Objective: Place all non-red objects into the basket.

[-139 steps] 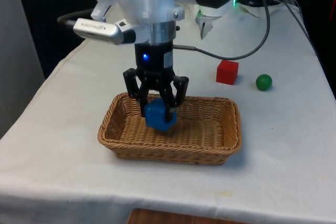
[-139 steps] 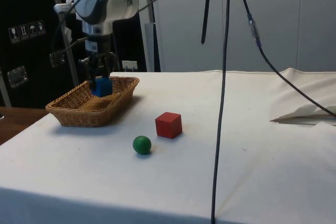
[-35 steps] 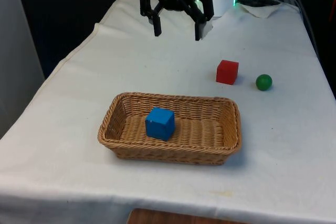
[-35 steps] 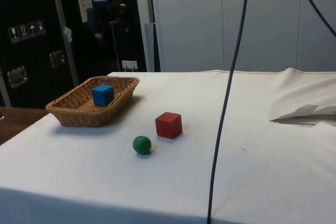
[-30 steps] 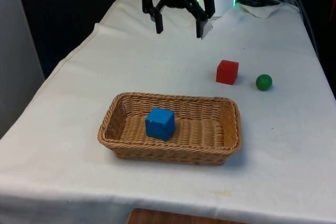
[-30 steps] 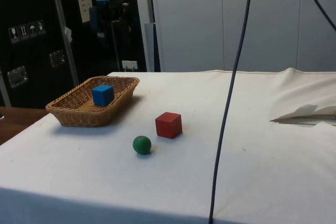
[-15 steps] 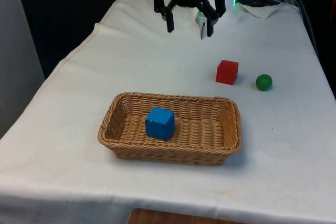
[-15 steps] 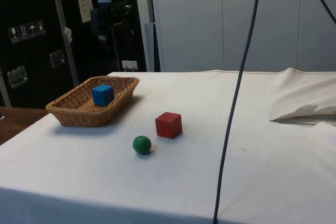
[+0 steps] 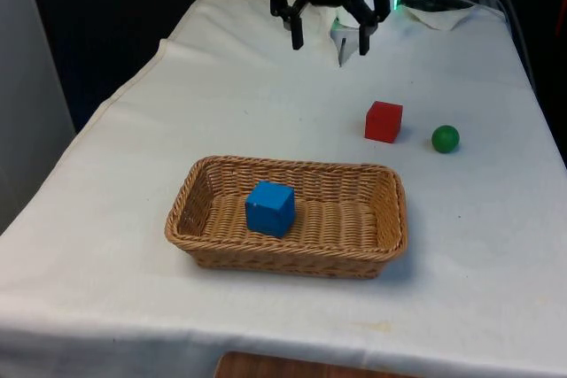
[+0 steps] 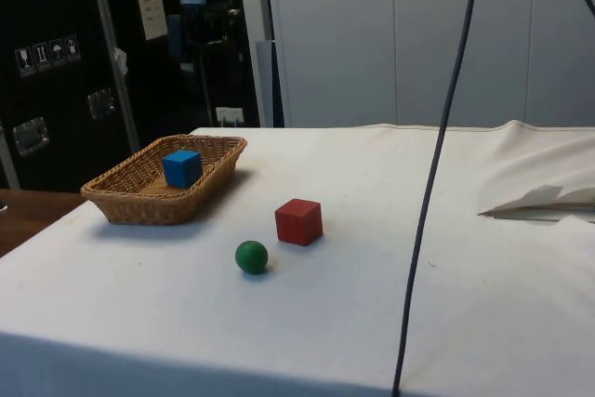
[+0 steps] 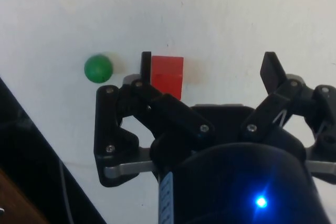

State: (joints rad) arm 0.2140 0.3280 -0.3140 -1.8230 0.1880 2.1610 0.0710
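With the blue cube [image 9: 269,208] in the basket [image 9: 390,219], we should bring our wide-open, empty gripper [image 9: 328,40] over the green ball [image 9: 446,138], just beyond the red cube [image 9: 384,121] from the basket, without nudging that cube.

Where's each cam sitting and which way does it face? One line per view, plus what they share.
Front view: looks along the table at the basket holding the blue cube; the open gripper hangs high at the far end.
Side view: from the table's side, dark cabinets behind; basket, blue cube, a hanging cable.
Wrist view: looks down past the gripper at the cloth.
All three show the red cube and green ball.
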